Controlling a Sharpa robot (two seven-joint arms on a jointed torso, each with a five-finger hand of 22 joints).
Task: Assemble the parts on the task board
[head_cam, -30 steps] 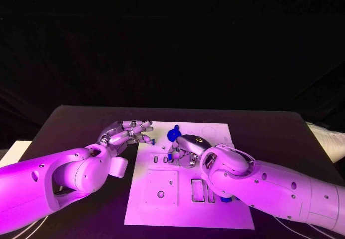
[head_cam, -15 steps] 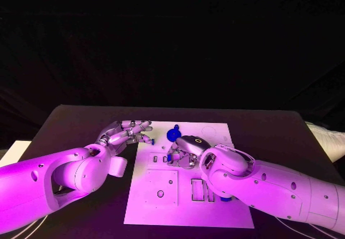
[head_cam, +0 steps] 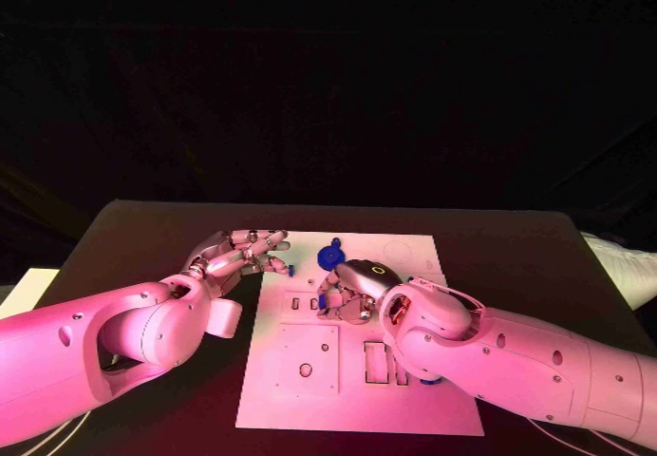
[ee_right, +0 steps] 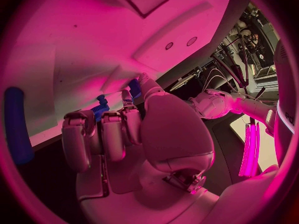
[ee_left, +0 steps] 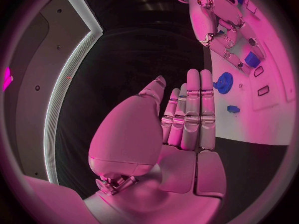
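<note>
Board [head_cam: 274, 399] lies mid-table [head_cam: 123, 237]. Left hand [head_cam: 235, 255] hovers just off the board's far left edge, fingers straight and together, grasping nothing. Right hand [head_cam: 349, 290] hovers over the board's far half, fingers curled around a small blue part [ee_right: 99, 109]. A blue gear [head_cam: 330, 256] sits near the board's far edge, between the hands. Blue peg [head_cam: 285, 270] by the left fingertips. Another blue part [head_cam: 430, 380] shows at the board's right edge, under the right forearm.

Glossy plastic arm shells [head_cam: 123, 332], metallic hands [head_cam: 244, 255], a smooth matt task board [head_cam: 309, 399].
</note>
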